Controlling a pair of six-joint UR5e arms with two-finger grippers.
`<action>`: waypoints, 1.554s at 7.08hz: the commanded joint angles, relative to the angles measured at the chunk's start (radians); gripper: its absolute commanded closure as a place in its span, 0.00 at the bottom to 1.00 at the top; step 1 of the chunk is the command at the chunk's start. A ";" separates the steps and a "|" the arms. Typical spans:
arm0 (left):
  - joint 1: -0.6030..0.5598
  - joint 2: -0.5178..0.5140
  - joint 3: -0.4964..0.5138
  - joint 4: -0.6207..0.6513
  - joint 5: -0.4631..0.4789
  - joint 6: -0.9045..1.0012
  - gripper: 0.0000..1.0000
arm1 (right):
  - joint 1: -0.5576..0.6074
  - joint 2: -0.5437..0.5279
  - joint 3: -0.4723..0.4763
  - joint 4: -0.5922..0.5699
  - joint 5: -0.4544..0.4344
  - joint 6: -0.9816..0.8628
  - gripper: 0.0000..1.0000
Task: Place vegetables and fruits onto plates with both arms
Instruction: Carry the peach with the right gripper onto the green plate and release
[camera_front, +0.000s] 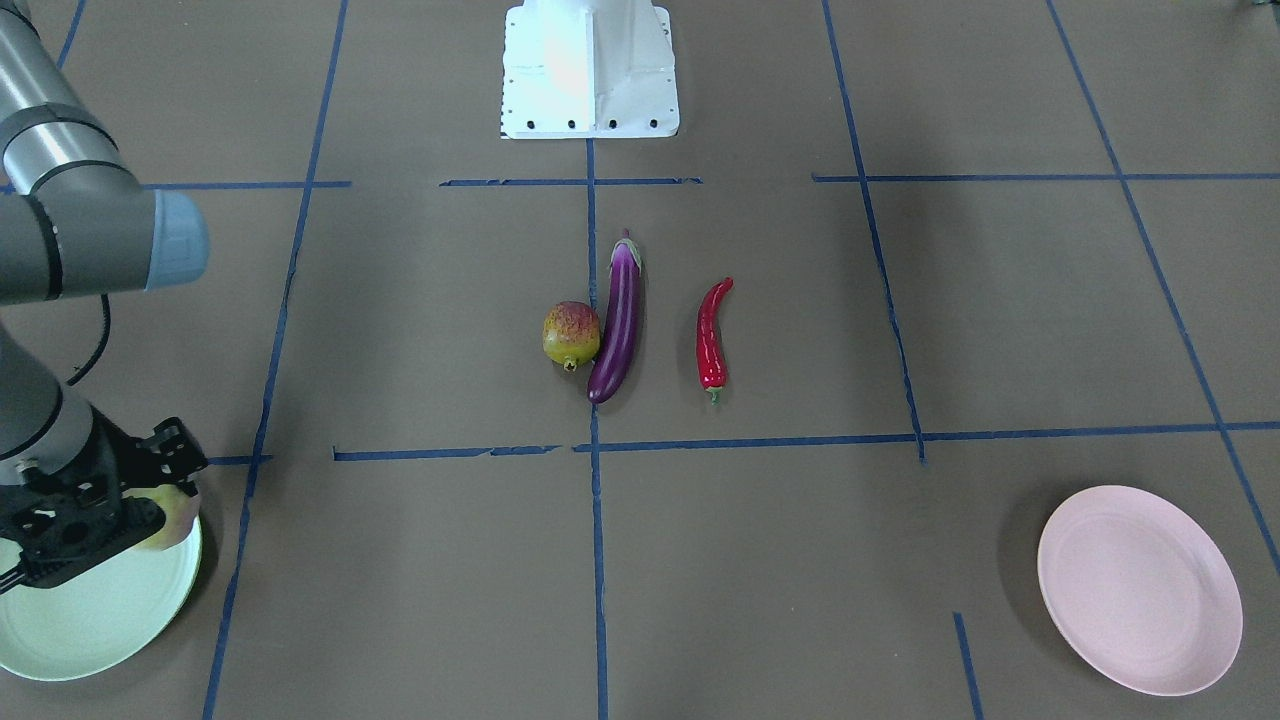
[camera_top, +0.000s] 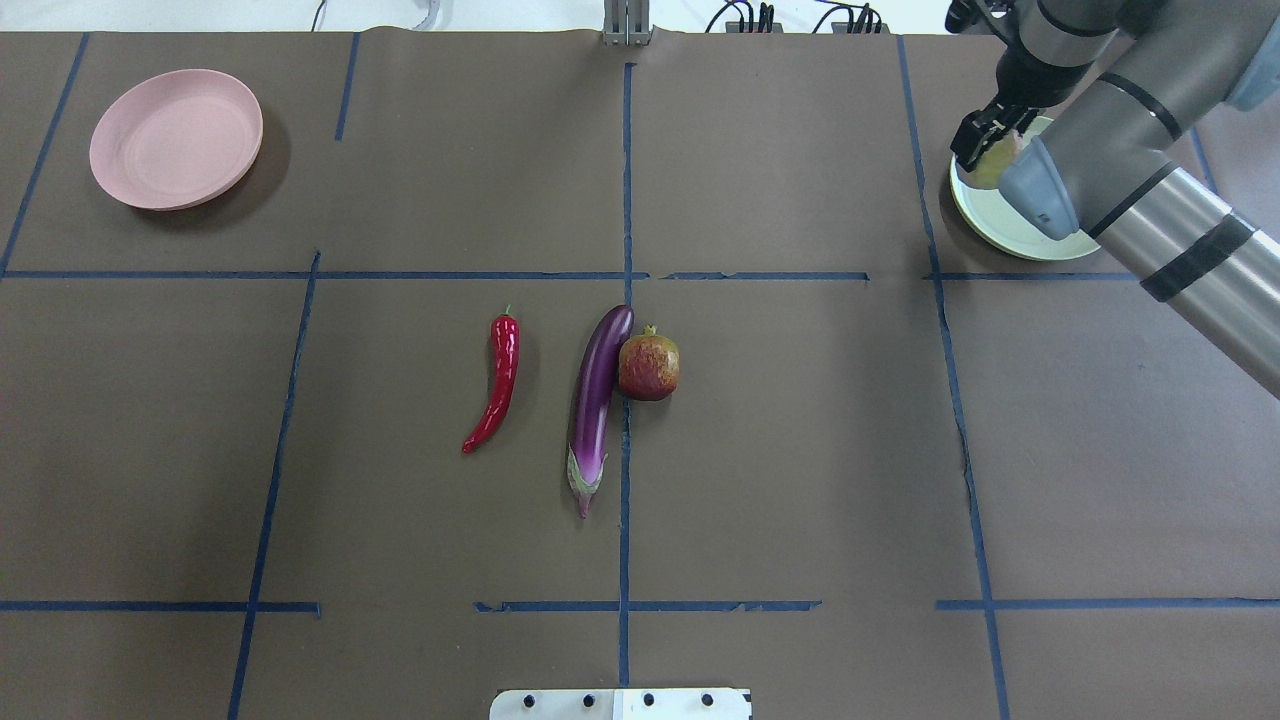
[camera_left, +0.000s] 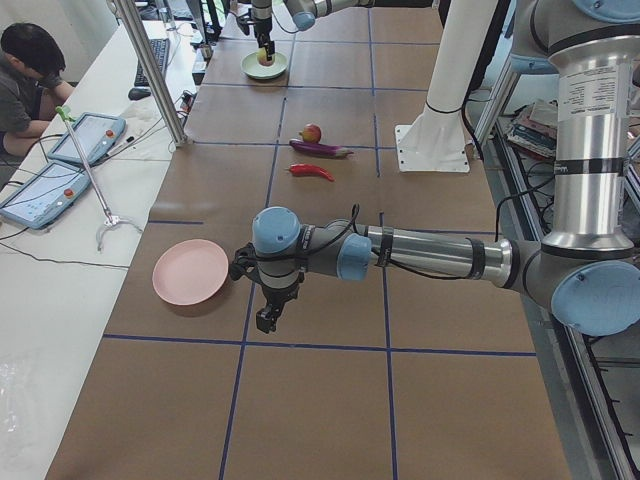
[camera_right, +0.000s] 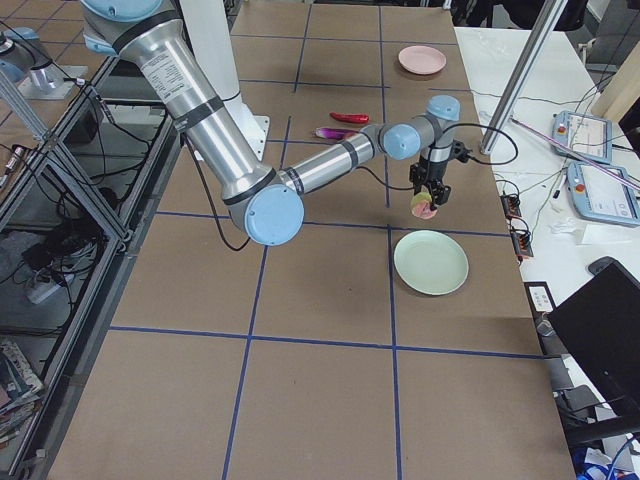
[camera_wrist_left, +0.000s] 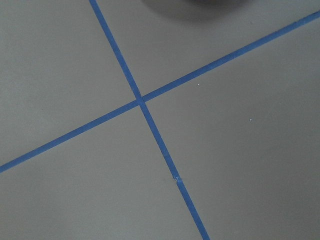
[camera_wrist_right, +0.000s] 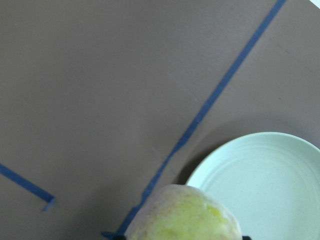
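Pale green-pink skin fills the 6 o'clock edge of my right wrist view: that is the peach (camera_wrist_right: 185, 212), clamped in my right claw (camera_right: 427, 198) and hanging by the rim of the mint green plate (camera_wrist_right: 270, 170). From overhead the plate lies at 2 o'clock on the surface, and the fruit hangs over its 10 o'clock rim. I judge the peach light, firm and smooth, so it is best pinched across its widest girth. Being round, it may roll on so shallow a plate if let go off-centre. The pomegranate-like fruit (camera_top: 649, 367) should handle alike. It touches the eggplant (camera_top: 594, 395) near mid-surface, with the chili pepper (camera_top: 500, 380) at their 9 o'clock. Both look glossy and slippery, and are best taken across the middle of their length. The pink plate (camera_top: 176, 138) waits bare at 10 o'clock. My own arm covers part of the mint plate from overhead, and the peach hangs a short way above the surface. My left claw (camera_left: 268, 318) shows only in the side view, so I cannot tell whether it is open or closed.
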 joint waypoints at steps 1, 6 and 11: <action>0.000 0.000 -0.002 0.000 0.000 0.000 0.00 | 0.088 -0.070 -0.100 0.049 0.090 0.075 0.85; 0.002 0.000 0.000 0.000 -0.020 0.000 0.00 | 0.029 -0.144 -0.119 0.250 0.087 0.246 0.37; 0.022 -0.051 -0.023 -0.002 -0.026 -0.079 0.00 | 0.129 -0.206 -0.012 0.231 0.116 0.229 0.00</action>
